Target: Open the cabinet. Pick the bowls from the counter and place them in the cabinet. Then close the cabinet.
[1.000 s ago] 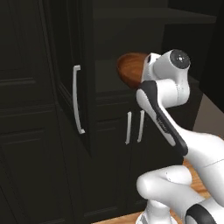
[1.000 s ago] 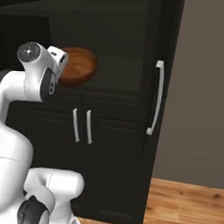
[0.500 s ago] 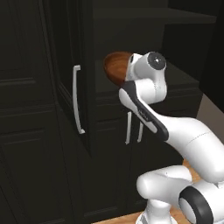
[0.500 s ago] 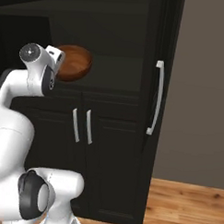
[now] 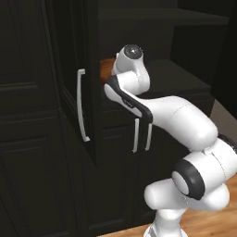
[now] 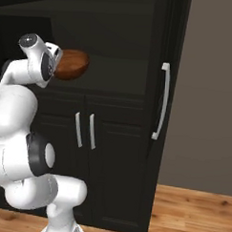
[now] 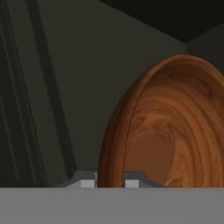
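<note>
The gripper (image 7: 110, 181) is closed on the rim of the reddish-brown bowl (image 7: 162, 131), and in the hand view the rim stands between the two fingertips (image 7: 87, 183) at 6 o'clock, while the rest of the bowl rises toward 1 o'clock. In the right base view the bowl (image 6: 71, 64) sticks out from the white hand toward 3 o'clock, above the dark shelf (image 6: 105, 74) of the cabinet (image 6: 172, 25); I cannot tell if it touches the shelf. In the left base view the bowl (image 5: 107, 69) is mostly hidden behind the wrist, at its 9 o'clock side, near the open door (image 5: 69, 69) with the long white handle (image 5: 82, 104). Below the shelf are the lower doors (image 6: 106, 165) with two short handles (image 6: 84, 131).
</note>
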